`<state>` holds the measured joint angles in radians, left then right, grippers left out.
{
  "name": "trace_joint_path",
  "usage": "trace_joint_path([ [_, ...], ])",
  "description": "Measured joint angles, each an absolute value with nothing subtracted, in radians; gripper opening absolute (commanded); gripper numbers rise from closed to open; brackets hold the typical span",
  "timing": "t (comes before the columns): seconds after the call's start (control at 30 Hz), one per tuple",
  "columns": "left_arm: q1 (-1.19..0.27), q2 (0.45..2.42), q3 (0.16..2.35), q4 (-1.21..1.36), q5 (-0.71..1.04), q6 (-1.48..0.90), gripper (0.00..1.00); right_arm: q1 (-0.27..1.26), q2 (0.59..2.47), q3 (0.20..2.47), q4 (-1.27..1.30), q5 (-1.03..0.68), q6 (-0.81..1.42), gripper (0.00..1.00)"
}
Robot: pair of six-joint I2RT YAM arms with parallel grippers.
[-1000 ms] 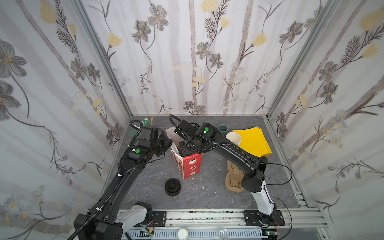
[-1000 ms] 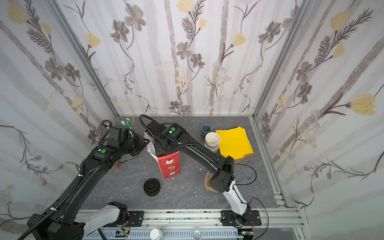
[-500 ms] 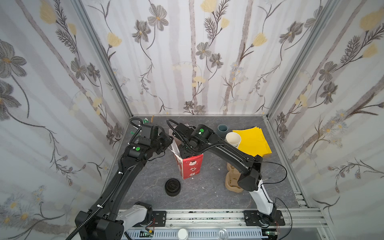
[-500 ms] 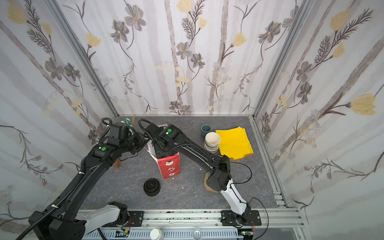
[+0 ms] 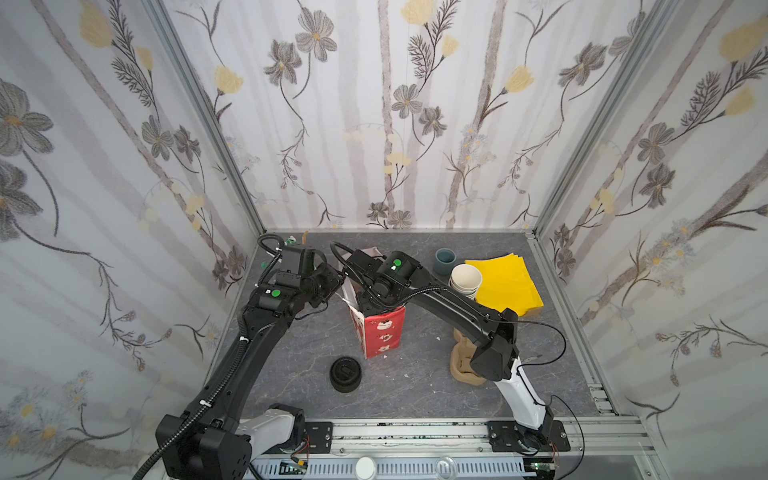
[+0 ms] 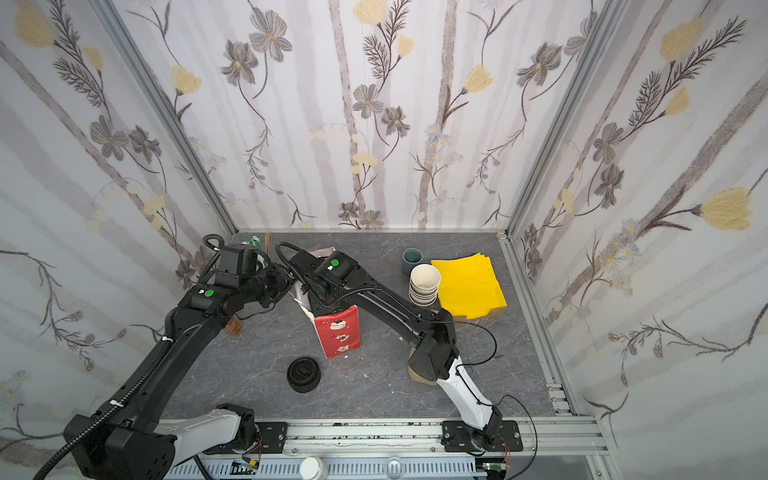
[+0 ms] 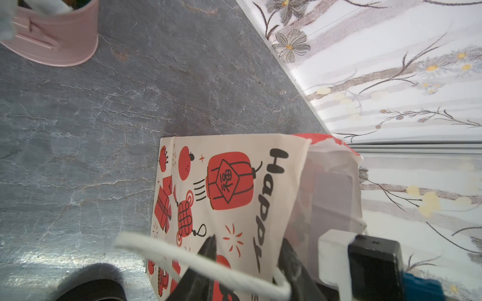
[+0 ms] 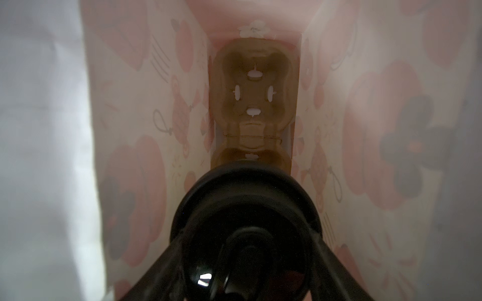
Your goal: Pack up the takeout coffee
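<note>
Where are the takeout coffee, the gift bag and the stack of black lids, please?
takeout coffee (image 8: 245, 192): right wrist view, on its black lid.
gift bag (image 5: 384, 332): in a top view, on its red front panel.
stack of black lids (image 5: 345, 374): in a top view, on the topmost lid.

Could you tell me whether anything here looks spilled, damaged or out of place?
Nothing looks spilled. A few tiny white scraps lie loose on the grey table beside the red bag; too small to identify.

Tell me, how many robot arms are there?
2. One black robot arm reaches from the left to the red paper bag; the other, from the right, dips into it.
</note>
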<state>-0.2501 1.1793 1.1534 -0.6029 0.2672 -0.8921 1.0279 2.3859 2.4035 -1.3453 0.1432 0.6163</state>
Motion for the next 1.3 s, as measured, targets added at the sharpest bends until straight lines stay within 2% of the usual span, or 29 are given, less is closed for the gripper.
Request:
trace_joint_path([
  [1.3,-0.236,1.187,1.142,-0.596,0.308,-0.872,0.41,1.018,2.464,2.367,-1.351,0.1,0.556,0.64],
])
